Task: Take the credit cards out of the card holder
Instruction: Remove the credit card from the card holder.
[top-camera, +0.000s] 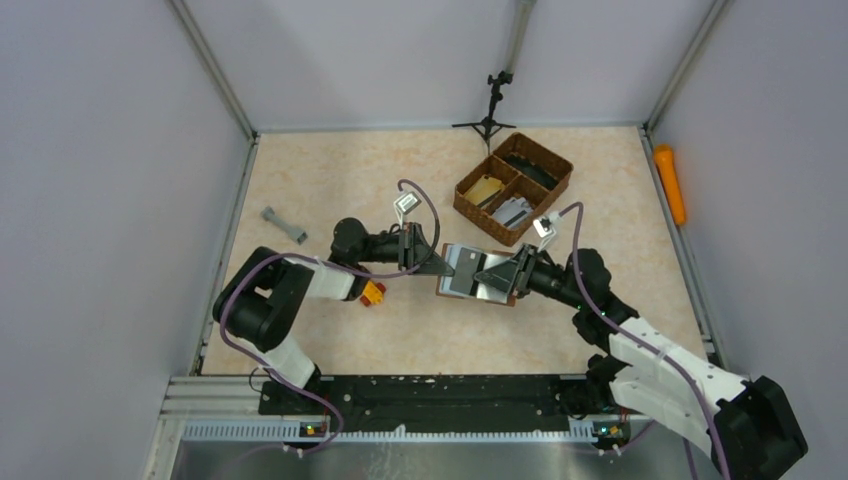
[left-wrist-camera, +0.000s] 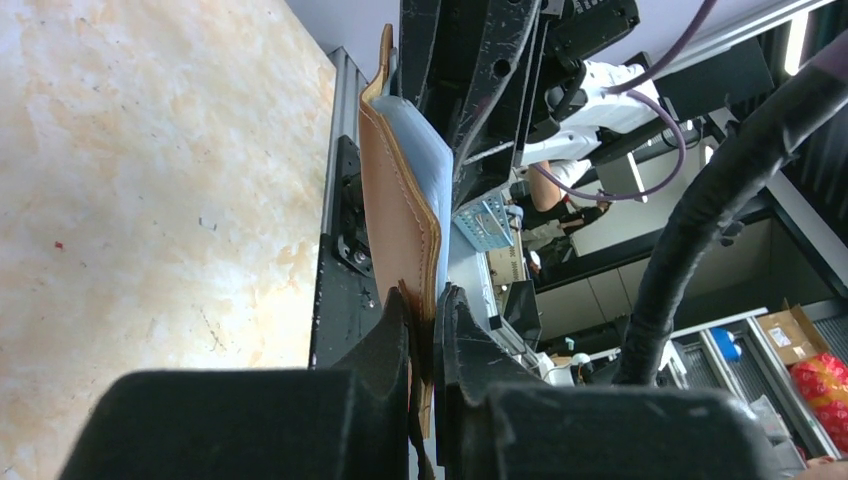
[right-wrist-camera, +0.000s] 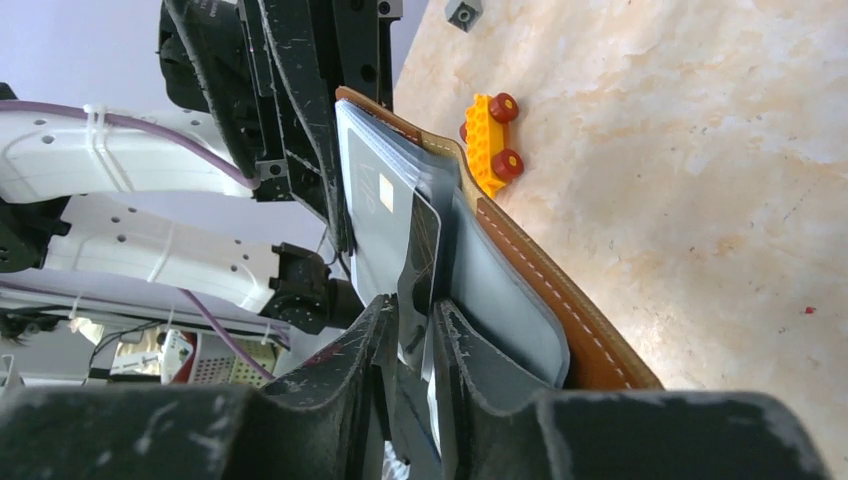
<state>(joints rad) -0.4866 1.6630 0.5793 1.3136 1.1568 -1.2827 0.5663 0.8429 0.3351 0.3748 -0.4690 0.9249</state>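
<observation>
Card extraction is under way. The small brown leather card holder (top-camera: 475, 275) is held over the middle of the table (top-camera: 350, 180). The left end effector (left-wrist-camera: 432, 310) is clamped on its edge, and the right end effector (right-wrist-camera: 425, 320) pinches a thin grey credit card (right-wrist-camera: 422, 245). The next move is a straight pull outward.

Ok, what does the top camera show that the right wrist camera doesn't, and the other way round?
Only the top view: the woven basket, a tripod stand and an orange cylinder. Only the right wrist view: a credit card pinched in the right gripper. Both: the open card holder and the yellow wheeled toy.
</observation>
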